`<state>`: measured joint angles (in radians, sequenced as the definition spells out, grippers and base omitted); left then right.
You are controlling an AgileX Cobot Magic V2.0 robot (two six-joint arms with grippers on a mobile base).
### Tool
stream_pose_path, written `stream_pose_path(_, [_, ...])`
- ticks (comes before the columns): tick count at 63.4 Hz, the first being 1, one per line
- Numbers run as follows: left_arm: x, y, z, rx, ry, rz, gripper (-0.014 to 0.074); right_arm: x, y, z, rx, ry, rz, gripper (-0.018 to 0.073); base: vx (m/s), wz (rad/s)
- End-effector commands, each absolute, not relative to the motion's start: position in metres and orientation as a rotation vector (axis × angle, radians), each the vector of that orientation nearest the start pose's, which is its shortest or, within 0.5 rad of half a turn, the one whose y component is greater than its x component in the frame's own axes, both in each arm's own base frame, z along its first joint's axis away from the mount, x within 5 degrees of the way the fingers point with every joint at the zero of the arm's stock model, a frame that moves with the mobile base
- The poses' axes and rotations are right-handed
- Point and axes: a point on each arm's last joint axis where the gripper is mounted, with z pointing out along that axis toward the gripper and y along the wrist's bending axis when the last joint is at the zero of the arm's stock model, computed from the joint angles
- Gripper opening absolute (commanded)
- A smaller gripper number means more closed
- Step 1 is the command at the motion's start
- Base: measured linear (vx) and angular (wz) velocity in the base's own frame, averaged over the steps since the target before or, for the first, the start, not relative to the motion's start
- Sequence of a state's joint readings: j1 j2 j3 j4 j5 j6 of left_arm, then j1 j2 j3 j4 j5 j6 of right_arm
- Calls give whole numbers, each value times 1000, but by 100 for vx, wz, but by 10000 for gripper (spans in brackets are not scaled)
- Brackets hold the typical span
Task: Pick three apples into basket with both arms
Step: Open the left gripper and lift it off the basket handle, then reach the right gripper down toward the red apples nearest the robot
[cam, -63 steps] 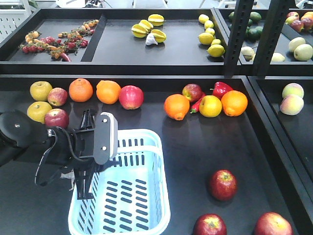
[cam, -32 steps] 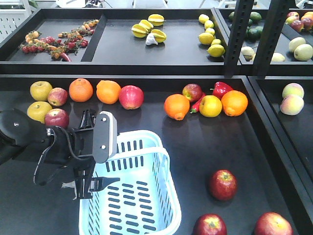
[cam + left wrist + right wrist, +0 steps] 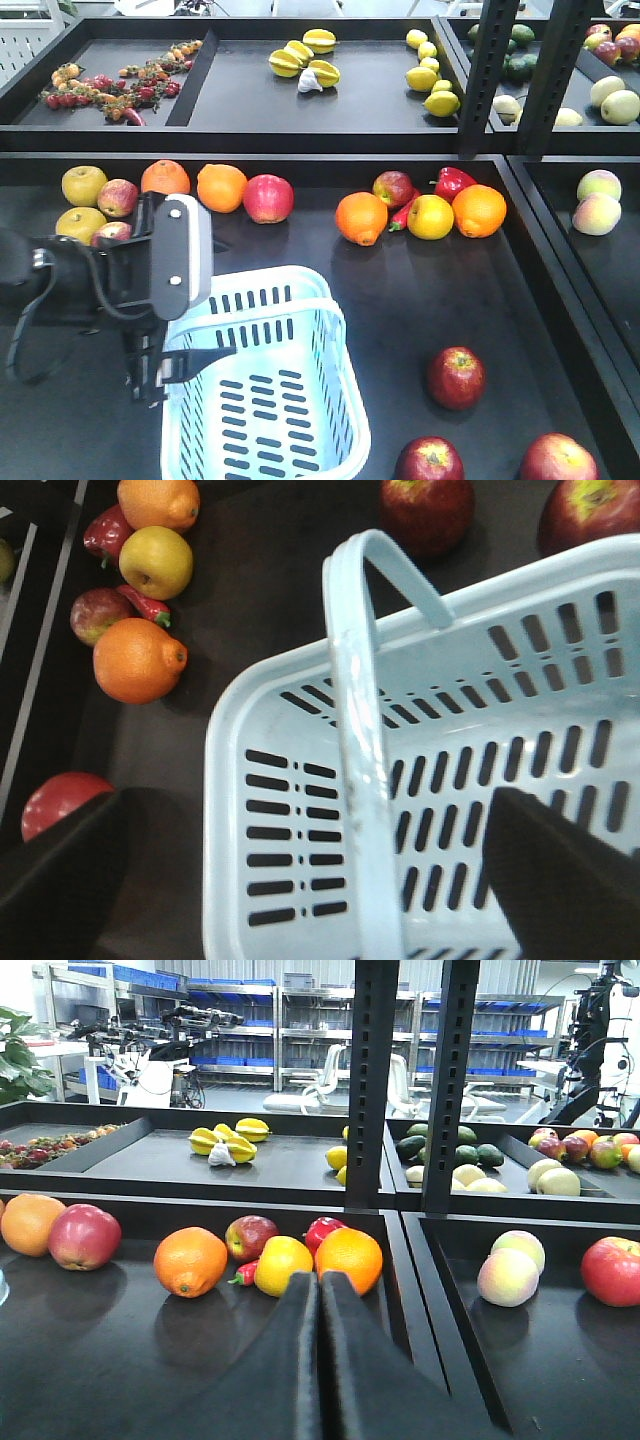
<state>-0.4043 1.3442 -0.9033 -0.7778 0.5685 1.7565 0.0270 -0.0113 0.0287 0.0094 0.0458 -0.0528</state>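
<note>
The pale blue basket (image 3: 262, 392) stands empty at the front left of the tray, its handle (image 3: 355, 730) arching across it. My left gripper (image 3: 172, 365) hangs open at the basket's left rim. In the left wrist view that gripper (image 3: 310, 880) spreads wide, with the handle and rim lying between its dark fingers (image 3: 60, 875), not touching them. Three dark red apples (image 3: 456, 377) (image 3: 429, 462) (image 3: 557, 460) lie on the tray right of the basket. My right gripper (image 3: 320, 1280) is shut on nothing, low over the tray; it is out of the front view.
Oranges (image 3: 361, 218), a yellow apple (image 3: 430, 217), a red pepper (image 3: 452, 183) and a pinkish apple (image 3: 268, 198) line the tray's back. More fruit (image 3: 82, 186) sits behind the left arm. Two black posts (image 3: 487, 80) and a divider (image 3: 400, 1260) bound the right side.
The basket slid right about a second ago and has stayed put since. My left arm has drawn back to the left and risen, fingers still open at the rim.
</note>
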Motion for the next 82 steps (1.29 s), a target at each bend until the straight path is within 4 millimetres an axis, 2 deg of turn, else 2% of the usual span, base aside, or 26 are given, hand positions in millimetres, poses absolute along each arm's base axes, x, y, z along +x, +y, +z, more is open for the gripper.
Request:
stream_pose_path(1, [227, -134, 306, 1589, 1613, -123, 663, 57, 1, 202, -55, 1487, -28, -9, 0, 0])
stream_pose_path(8, [213, -122, 321, 1495, 1701, -89, 645, 57, 1, 202, -55, 1487, -28, -9, 0, 0])
stream_pose_path(24, [176, -95, 365, 1078, 1806, -108, 612, 57, 1, 202, -55, 1487, -28, -9, 0, 0])
stream_pose_path(31, [159, -79, 381, 801, 1851, -145, 606, 57, 1, 202, -55, 1487, -28, -9, 0, 0])
stream_pose_path(41, [136, -56, 394, 420, 1921, -208, 595, 57, 1, 202, -55, 1487, -28, -9, 0, 0])
stream_pose_path(49, [120, -34, 398, 236, 1953, -126, 589, 57, 1, 202, -55, 1487, -28, -9, 0, 0])
stream_pose_path(56, [108, -22, 398, 151, 1976, -66, 589, 57, 1, 202, -55, 1487, -28, -9, 0, 0])
stream_pose_path(65, [97, -15, 397, 129, 1997, -49, 589, 57, 1, 202, -55, 1487, -28, -9, 0, 0])
stream_pose_path(82, [96, -14, 396, 126, 2008, -45, 589, 56, 1, 208, -47, 1420, -22, -9, 0, 0])
